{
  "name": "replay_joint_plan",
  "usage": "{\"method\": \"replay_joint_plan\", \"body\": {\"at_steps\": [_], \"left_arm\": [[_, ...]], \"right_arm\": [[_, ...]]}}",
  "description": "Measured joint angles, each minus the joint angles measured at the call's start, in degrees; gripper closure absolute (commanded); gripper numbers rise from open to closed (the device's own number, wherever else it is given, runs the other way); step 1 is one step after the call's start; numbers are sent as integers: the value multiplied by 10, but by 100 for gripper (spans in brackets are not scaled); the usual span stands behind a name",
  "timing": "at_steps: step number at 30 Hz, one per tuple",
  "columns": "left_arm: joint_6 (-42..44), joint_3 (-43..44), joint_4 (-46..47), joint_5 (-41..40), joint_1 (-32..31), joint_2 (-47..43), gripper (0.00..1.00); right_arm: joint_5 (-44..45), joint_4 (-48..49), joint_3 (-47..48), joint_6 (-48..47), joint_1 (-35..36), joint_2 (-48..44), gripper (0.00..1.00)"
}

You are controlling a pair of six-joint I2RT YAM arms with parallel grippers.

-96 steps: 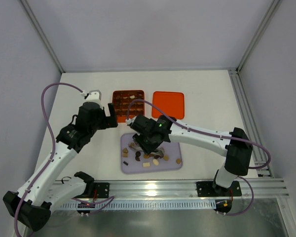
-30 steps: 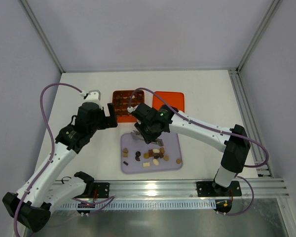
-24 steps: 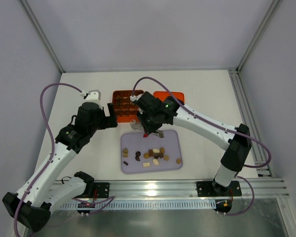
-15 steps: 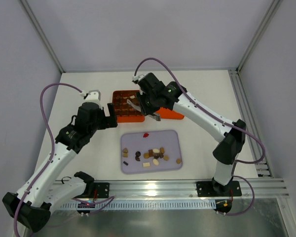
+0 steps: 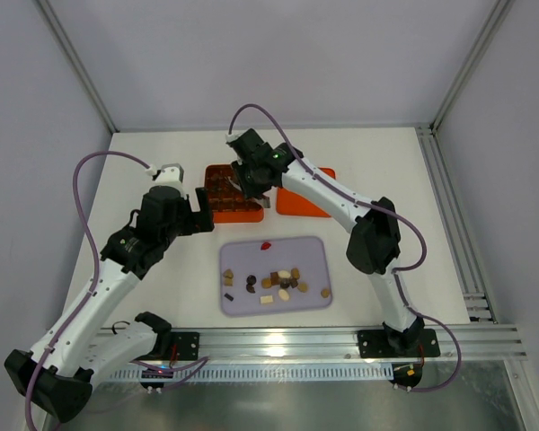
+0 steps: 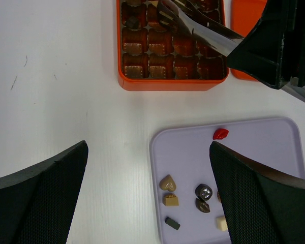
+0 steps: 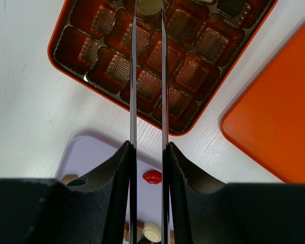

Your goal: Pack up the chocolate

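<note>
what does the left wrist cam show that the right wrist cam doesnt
Only the left wrist: the left fingers, wide apart, and a small dark bar of chocolate. Only the right wrist: a pale round piece between the tips of the right fingers; whether it is held is unclear. Both: the orange box, the red chocolate and the lavender tray.

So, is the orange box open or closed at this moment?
Open. The lid lies flat beside the box, and the compartments show from above, many of them empty.
</note>
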Motion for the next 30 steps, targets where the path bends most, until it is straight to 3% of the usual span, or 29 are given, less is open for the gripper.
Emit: {"method": "replay_joint_plan", "body": {"at_steps": [17, 30], "left_arm": [[0, 0, 0, 0, 1, 0, 0], [0, 0, 0, 0, 1, 0, 0]], "right_arm": [[0, 11, 4, 0, 0, 11, 56], [10, 8, -8, 0, 0, -3, 57]]}}
